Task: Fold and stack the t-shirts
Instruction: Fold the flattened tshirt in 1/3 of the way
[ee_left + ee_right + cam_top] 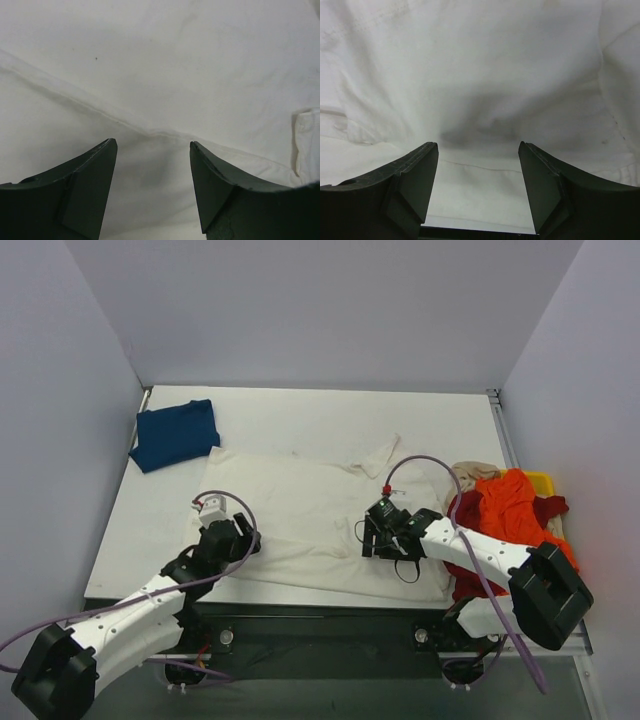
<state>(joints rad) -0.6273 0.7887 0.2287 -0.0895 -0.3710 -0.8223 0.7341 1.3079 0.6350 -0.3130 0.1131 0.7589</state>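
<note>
One shirt looks finished: the dark blue t-shirt (176,436) lies folded at the far left corner of the table (300,408). The cream t-shirt (310,505) is spread across the middle, wrinkled, with a sleeve sticking out toward the far right, and it seems not yet folded. At the right edge an orange t-shirt (510,502), a dark red t-shirt (462,510) and a beige t-shirt (478,471) are heaped over a yellow bin (541,480). I judge the job to be early: one done, one in hand, the heap left. Both arms reach low from the near edge onto the cream shirt, the left gripper (152,145) over a seam at its near left part, the right gripper (477,146) over a rumple at its near right part. Both have jaws spread apart and hold nothing; whether the fingertips touch the cloth I cannot tell.
</note>
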